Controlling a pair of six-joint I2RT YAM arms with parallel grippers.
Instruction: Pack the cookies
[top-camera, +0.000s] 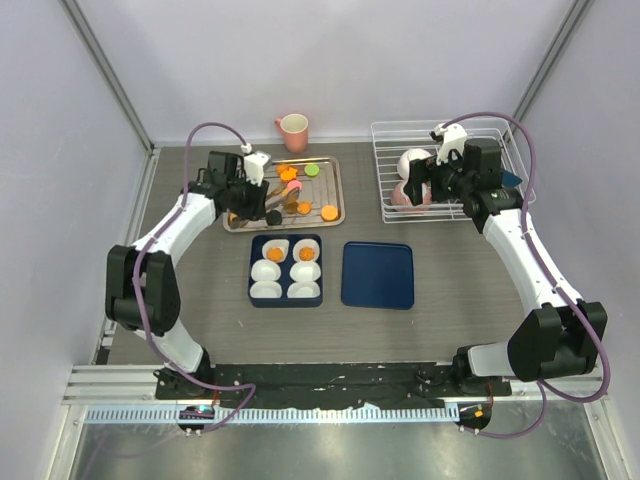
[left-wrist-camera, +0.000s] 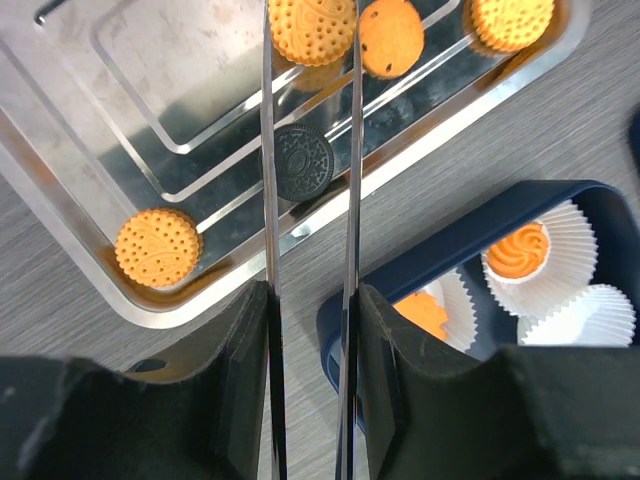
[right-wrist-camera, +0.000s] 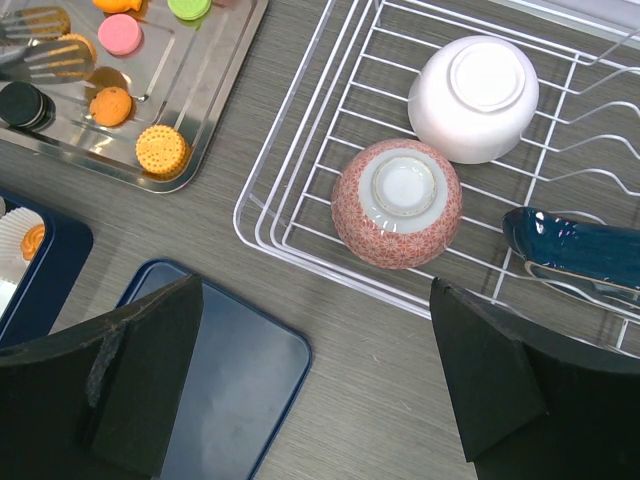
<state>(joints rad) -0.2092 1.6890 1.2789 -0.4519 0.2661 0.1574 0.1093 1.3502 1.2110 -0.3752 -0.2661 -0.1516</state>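
The cookies lie on a steel tray (top-camera: 338, 205): orange ones (top-camera: 329, 211), a pink one (top-camera: 292, 186) and a green one (top-camera: 312, 169). My left gripper (left-wrist-camera: 310, 300) is shut on metal tongs (left-wrist-camera: 267, 180). The two blades of the tongs reach out on either side of an orange cookie (left-wrist-camera: 311, 28), just past a black cookie (left-wrist-camera: 303, 163). Another orange cookie (left-wrist-camera: 157, 247) sits in the tray's near corner. The dark blue box (top-camera: 286, 238) has white paper cups, and two of them hold orange cookies (left-wrist-camera: 518, 250). My right gripper (right-wrist-camera: 315, 385) hangs open and holds nothing.
A dark blue lid (top-camera: 378, 275) lies flat right of the box. A white wire rack (right-wrist-camera: 300, 150) at the back right holds an upturned white bowl (right-wrist-camera: 475, 95), a red patterned bowl (right-wrist-camera: 397, 205) and a dark blue dish (right-wrist-camera: 570, 245). A pink mug (top-camera: 293, 131) stands behind the tray.
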